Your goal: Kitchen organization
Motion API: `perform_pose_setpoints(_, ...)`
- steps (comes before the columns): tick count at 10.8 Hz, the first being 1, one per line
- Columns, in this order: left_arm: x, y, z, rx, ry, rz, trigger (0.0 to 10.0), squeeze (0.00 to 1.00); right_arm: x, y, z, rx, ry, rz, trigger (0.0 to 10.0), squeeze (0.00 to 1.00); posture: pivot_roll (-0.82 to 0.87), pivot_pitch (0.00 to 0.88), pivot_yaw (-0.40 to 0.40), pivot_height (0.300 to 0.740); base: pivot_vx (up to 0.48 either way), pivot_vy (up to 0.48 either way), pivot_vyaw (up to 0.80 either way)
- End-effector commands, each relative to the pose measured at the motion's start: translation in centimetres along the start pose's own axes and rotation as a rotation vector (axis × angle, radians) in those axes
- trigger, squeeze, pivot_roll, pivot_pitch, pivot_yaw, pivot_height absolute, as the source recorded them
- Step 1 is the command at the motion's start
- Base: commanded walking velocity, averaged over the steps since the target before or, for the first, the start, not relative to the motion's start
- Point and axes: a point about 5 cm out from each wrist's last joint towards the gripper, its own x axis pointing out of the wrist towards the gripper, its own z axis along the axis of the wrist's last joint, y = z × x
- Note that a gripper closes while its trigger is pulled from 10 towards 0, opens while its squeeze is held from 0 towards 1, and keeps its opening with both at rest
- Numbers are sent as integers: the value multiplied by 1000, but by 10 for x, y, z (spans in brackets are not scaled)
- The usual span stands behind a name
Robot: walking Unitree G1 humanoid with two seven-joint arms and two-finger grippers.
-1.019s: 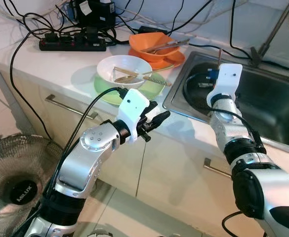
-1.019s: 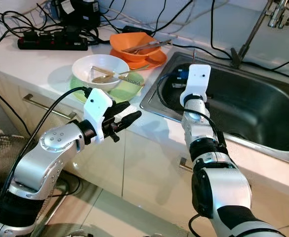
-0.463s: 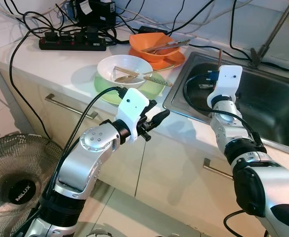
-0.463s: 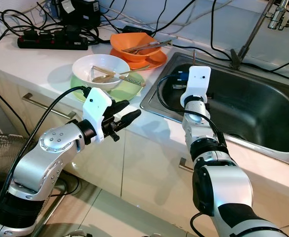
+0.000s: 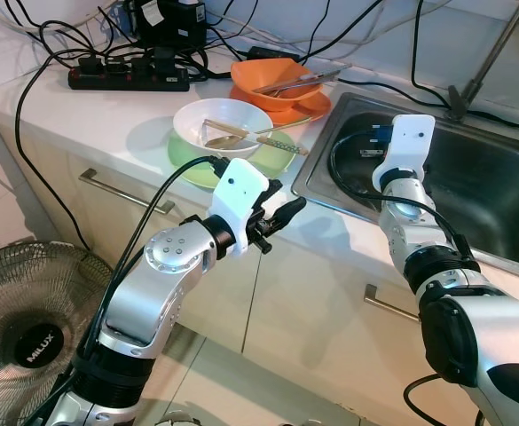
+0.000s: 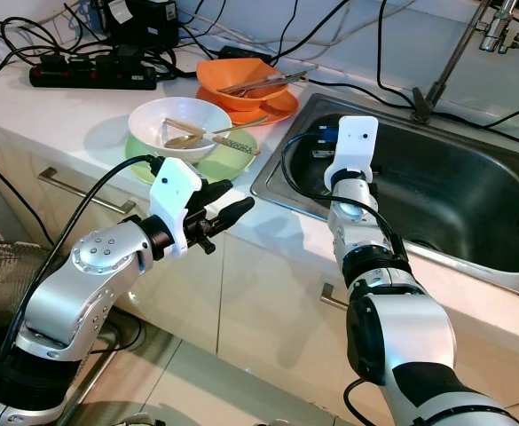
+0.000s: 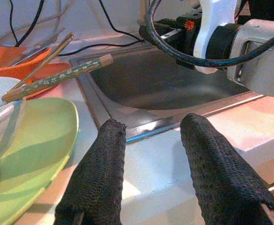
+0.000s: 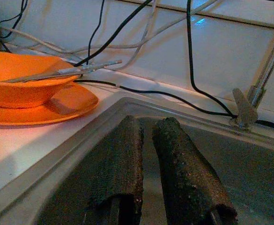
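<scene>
- Left gripper (image 5: 287,213): fingers (image 7: 101,187) spread apart, nothing between them; hovers off the counter's front edge, mid-frame in the left eye view, tips aimed toward the sink (image 5: 499,191).
- Right gripper (image 8: 146,154): fingers nearly closed, only a slim gap, holding nothing; sits over the sink's left part.
- Left arm: bent at the elbow, rises from lower left, white wrist housing tilted up.
- Right arm: climbs from lower right, forearm almost upright over the sink rim.
- White bowl (image 5: 223,124): on a green plate (image 5: 281,155), upper centre; chopsticks (image 5: 259,138) lie across its rim.
- Orange bowl (image 5: 272,82): behind it on an orange plate (image 5: 303,106), utensils resting inside, just beside the sink.
- Counter (image 5: 108,115): pale; power strip (image 5: 130,80) and tangled black cables in the upper left.
- Cabinet fronts with bar handles below; floor fan (image 5: 33,333) at lower left.
</scene>
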Motion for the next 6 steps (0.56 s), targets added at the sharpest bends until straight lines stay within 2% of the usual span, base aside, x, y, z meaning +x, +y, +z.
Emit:
perform_pose_setpoints(1, -1, -3, 3, 9, -11, -1, 10000, 0, 1, -2, 3, 0, -12, -4, 10000, 0, 135, 43, -105, 740, 0, 0, 0)
perform_pose_setpoints(2, -1, -3, 3, 10, -13, 0, 10000, 0, 1, 0, 2, 5, -15, 3, 10000, 0, 135, 43, -105, 740, 0, 0, 0)
perform_pose_setpoints(3, 0, -1, 4, 48, -25, 30, 10000, 0, -2, 7, 2, 33, -36, 25, 10000, 0, 130, 43, -105, 740, 0, 0, 0)
perform_pose_setpoints(5, 1, 5, 7, 143, -43, 85, 10000, 0, -6, 11, 3, 77, -74, 44, 10000, 0, 111, 50, -109, 740, 0, 0, 0)
perform_pose_setpoints(6, 1, 8, 8, 214, -59, 128, 10000, 0, -13, 14, -2, 115, -98, 52, 10000, 0, 104, 52, -111, 740, 0, 0, 0)
